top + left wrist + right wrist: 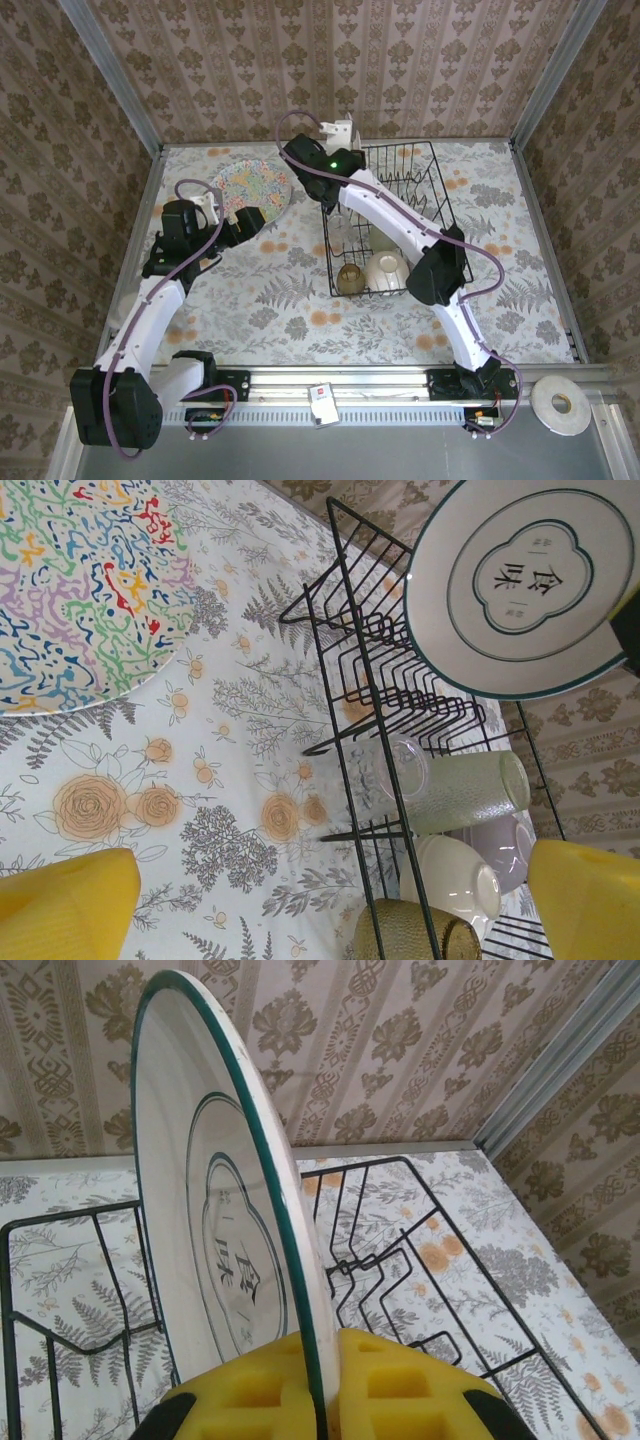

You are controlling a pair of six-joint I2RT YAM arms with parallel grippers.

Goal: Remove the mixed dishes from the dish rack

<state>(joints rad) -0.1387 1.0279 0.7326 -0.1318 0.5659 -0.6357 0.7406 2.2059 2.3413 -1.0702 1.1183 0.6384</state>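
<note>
The yellow pads of the right end effector [325, 1380] are shut tight on the lower rim of a white plate with green rim [215, 1240], which stands on its edge at the left of the right wrist view. In the left wrist view this plate hangs at the upper right, above the dish rack [400, 685] and apart from its tines. The floral plate [70, 590] lies flat on the table [200, 750] at the upper left. In the lower right of that view the rack holds the cream bowl [455, 875], the lavender bowl [505, 845], the pale green glass [470, 790] and the brown cup [410, 935]. The left end effector [325, 920] is wide open and holds nothing. I judge that the step in hand is putting this plate into the rack. The next move calls for lowering it on edge between the wires and then opening.
</note>
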